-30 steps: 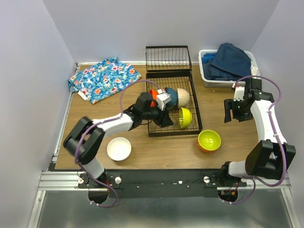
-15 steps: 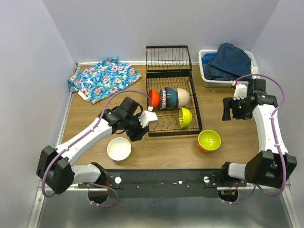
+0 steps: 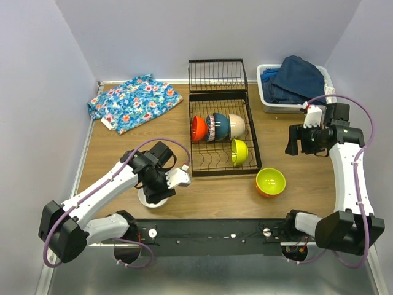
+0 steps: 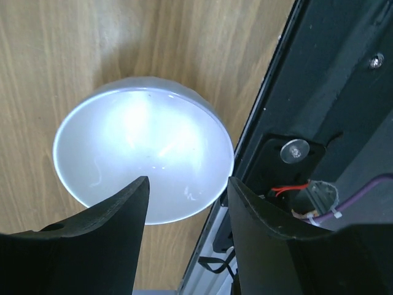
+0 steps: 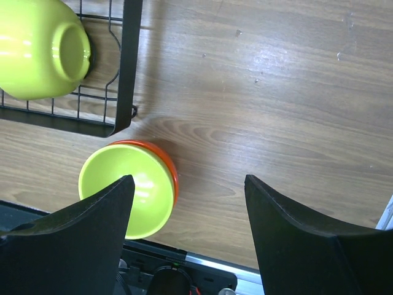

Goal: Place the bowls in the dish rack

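Four bowls stood on edge in a row in the black wire dish rack (image 3: 253, 147): red-orange (image 3: 198, 128), blue-white patterned (image 3: 210, 127), dark blue (image 3: 221, 125) and beige (image 3: 236, 125). A yellow-green bowl (image 3: 239, 152) lay by its right rim. An orange, lime-lined bowl (image 3: 270, 182) sat off its near right corner. The white bowl (image 4: 144, 147) sat at the table (image 3: 295, 184)'s near edge under the left gripper (image 4: 187, 184), jaws apart. The right gripper (image 5: 189, 179) hung open and empty.
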Robot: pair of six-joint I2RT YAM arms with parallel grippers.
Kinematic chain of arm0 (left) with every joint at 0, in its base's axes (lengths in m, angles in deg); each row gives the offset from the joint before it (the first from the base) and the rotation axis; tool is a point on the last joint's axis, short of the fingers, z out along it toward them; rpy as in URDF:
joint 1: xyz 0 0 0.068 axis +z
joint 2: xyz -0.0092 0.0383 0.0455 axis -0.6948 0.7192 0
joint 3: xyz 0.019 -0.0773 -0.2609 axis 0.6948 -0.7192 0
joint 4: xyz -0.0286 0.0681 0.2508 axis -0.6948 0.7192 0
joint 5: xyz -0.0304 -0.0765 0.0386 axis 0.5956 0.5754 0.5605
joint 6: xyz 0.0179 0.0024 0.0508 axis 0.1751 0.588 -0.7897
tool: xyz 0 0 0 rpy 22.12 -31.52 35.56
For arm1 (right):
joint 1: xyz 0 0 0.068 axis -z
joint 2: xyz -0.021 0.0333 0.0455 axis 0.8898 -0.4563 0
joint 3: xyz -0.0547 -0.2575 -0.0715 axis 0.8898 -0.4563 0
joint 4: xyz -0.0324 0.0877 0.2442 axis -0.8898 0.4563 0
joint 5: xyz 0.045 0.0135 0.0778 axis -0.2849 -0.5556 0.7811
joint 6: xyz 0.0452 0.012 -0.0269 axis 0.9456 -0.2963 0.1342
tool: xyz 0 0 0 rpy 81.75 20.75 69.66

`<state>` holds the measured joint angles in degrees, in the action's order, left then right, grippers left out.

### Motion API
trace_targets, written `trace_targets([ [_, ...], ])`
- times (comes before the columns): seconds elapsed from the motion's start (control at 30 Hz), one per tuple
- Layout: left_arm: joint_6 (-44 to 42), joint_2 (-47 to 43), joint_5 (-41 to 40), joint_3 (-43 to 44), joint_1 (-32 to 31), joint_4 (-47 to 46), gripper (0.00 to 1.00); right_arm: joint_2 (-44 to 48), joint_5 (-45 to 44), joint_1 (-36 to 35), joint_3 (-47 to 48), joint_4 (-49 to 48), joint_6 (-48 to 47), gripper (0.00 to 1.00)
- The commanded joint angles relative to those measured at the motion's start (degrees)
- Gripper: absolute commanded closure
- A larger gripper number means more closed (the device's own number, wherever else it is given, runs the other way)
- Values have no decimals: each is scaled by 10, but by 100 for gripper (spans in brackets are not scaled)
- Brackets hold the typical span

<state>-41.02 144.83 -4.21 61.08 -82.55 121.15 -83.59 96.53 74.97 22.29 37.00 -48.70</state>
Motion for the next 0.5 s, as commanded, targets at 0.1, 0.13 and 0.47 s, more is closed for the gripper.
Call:
trace_targets([
  [0.1,-27,-4,21,-20,-14,32,36,27,13,4,-6,19,0,20],
  [0.13,-23,-2,16,-30,-16,25,36,29,11,4,-6,19,0,20],
  [0.47,3,6,-39,-72,-26,-31,41,55,3,5,-33,12,7,20],
])
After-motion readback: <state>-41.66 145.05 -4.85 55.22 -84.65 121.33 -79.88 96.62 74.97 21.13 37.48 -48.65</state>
